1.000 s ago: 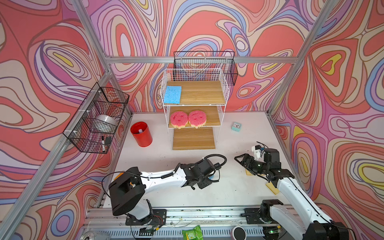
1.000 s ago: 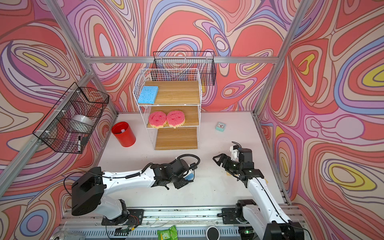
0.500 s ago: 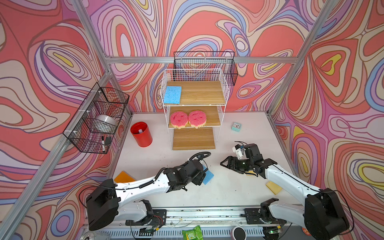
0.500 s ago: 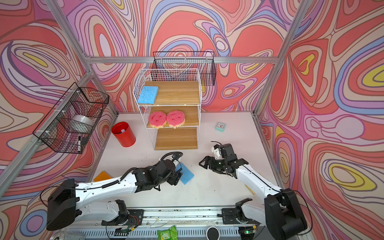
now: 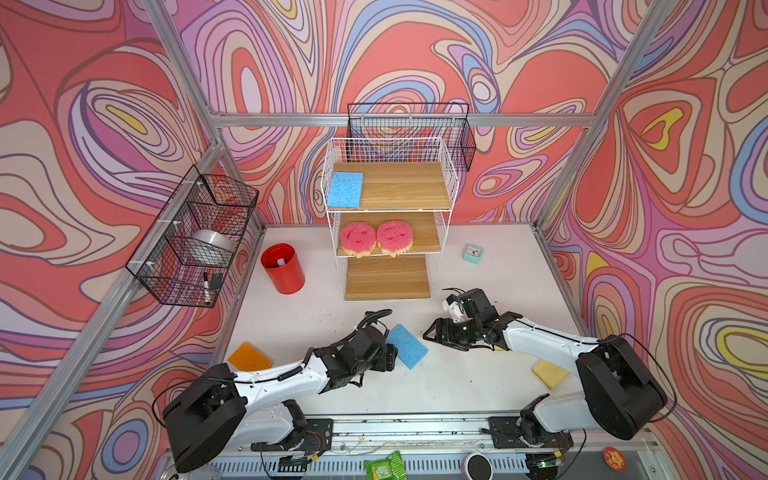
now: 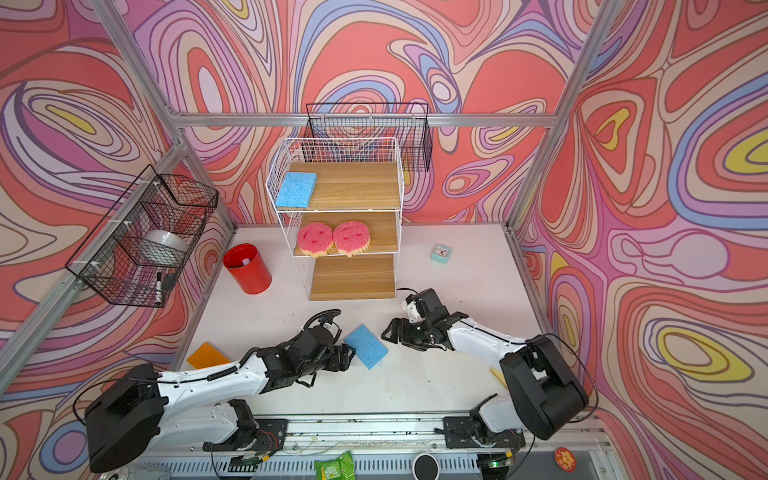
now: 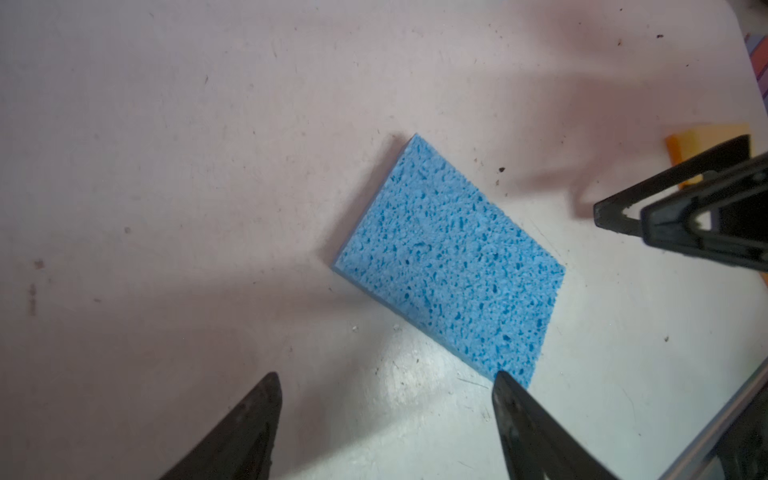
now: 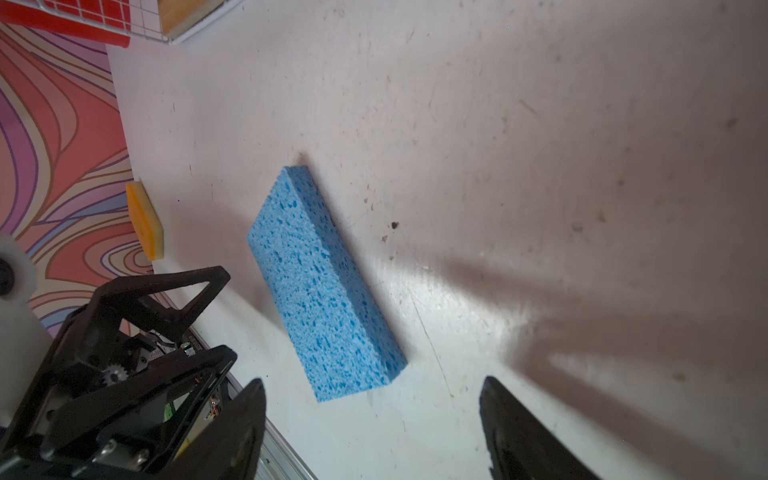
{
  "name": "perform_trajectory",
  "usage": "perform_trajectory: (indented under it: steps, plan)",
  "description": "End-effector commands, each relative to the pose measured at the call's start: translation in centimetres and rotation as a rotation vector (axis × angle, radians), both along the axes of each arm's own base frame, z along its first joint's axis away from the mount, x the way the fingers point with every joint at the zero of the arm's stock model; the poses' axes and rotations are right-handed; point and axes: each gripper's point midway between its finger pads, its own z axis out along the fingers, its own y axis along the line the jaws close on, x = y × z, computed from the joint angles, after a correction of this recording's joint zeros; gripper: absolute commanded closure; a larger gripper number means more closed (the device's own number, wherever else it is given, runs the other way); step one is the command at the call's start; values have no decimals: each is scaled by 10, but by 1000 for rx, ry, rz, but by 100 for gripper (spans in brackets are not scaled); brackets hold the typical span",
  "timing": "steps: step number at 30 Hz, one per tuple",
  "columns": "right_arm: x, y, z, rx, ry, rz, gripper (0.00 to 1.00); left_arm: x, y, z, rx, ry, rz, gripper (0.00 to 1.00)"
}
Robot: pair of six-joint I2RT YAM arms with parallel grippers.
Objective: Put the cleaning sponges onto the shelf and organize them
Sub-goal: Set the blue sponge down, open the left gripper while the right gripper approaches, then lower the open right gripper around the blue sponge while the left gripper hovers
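Note:
A blue sponge (image 5: 406, 345) (image 6: 365, 345) lies flat on the white table between my two grippers. My left gripper (image 5: 388, 355) (image 7: 384, 378) is open at the sponge's left corner, one fingertip (image 7: 505, 386) just over that corner. My right gripper (image 5: 430, 332) (image 8: 372, 382) is open, a little short of the sponge (image 8: 324, 291) on its right. The shelf (image 5: 451, 183) holds another blue sponge (image 5: 345, 189) on its top board and two pink smiley sponges (image 5: 358, 239) (image 5: 394, 237) on the middle board. An orange sponge (image 5: 249, 357) and a yellow one (image 5: 549, 374) lie on the table.
A red cup (image 5: 283, 269) stands left of the shelf and a mint clock (image 5: 473, 253) to its right. Black wire baskets hang on the left wall (image 5: 195, 232) and behind the shelf (image 5: 409, 124). A metal rail (image 5: 415, 428) runs along the table's front edge.
My left gripper has drawn back to the left, uncovering the blue sponge on the table. My right gripper has swung left from the table's right side toward that sponge.

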Motion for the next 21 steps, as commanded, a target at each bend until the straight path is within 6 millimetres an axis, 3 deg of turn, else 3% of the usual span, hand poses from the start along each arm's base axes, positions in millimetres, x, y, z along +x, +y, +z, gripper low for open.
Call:
perform_trajectory:
  steps: [1,10,21]
  plan:
    - [8,11,-3,-3,-12,-4,16,7,-8,-3,-89,4,36,19]
    - [2,28,-16,5,17,10,19,17,-12,-18,-155,16,62,20]
    - [-9,38,-8,95,50,33,28,18,-13,-22,-206,8,77,22]
